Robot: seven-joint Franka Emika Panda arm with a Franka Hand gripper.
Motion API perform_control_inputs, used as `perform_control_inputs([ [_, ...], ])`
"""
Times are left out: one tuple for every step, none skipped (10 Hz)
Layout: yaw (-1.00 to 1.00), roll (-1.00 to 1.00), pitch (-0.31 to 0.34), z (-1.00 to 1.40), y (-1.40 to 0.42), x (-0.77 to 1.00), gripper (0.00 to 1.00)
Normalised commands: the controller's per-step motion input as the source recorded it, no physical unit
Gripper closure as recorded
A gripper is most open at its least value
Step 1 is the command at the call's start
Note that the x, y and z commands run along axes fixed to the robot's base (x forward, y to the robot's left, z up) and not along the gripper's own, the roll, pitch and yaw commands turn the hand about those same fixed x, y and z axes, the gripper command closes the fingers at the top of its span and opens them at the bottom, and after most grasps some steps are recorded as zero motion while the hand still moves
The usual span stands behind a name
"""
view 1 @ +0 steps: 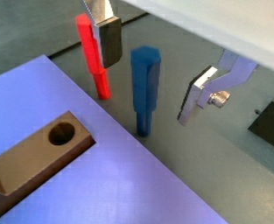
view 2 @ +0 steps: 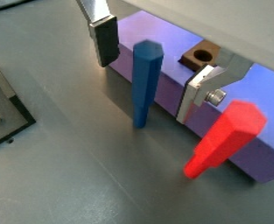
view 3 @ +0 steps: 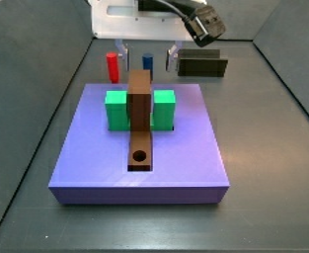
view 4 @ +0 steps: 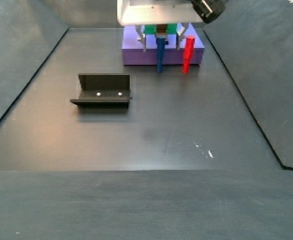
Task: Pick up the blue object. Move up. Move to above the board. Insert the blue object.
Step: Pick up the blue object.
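Beside the purple-blue slab [view 3: 104, 158], on the grey floor: red peg [view 3: 114, 67] at left, blue object [view 3: 147, 62] upright just right of it, dark olive box [view 3: 201, 66] farther right. Lowered around the blue object [view 1: 145, 87], gripper [view 1: 154, 61] wide open, fingers [view 2: 102, 39] apart from it on either side, gripping nothing. On the slab, board [view 3: 141, 124] through the green block [view 3: 117, 109], round hole at the near end; in a side view, fixture [view 4: 102, 91] well apart.

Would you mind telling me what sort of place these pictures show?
Probably a robot test cell: a bare grey floor with walls, the open gripper around the blue object, and a fixture.
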Motion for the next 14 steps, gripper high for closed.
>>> perform_control_inputs([
  [0.0, 0.0, -0.004, -0.14, 0.0, 0.02, 0.0],
  [-0.03, 0.0, 0.0, 0.0, -0.05, 0.01, 0.0],
  [-0.03, 0.0, 0.0, 0.0, -0.02, 0.0, 0.0],
  [-0.05, 0.0, 0.0, 0.0, 0.0, 0.0, 0.0],
  [-0.05, 0.0, 0.0, 0.0, 0.0, 0.0, 0.0],
  [0.0, 0.0, 0.0, 0.0, 0.0, 0.0, 0.0],
  [0.0, 0.0, 0.0, 0.0, 0.0, 0.0, 1.0],
  [0.0, 0.0, 0.0, 0.0, 0.0, 0.0, 1.0],
  [0.0, 0.0, 0.0, 0.0, 0.0, 0.0, 1.0],
  [0.0, 0.0, 0.0, 0.0, 0.0, 0.0, 1.0],
  [0.0, 0.0, 0.0, 0.0, 0.0, 0.0, 1.0],
  [0.0, 0.0, 0.0, 0.0, 0.0, 0.0, 1.0],
  [0.0, 0.0, 0.0, 0.0, 0.0, 0.0, 1.0],
  [0.0, 0.0, 0.0, 0.0, 0.0, 0.0, 1.0],
])
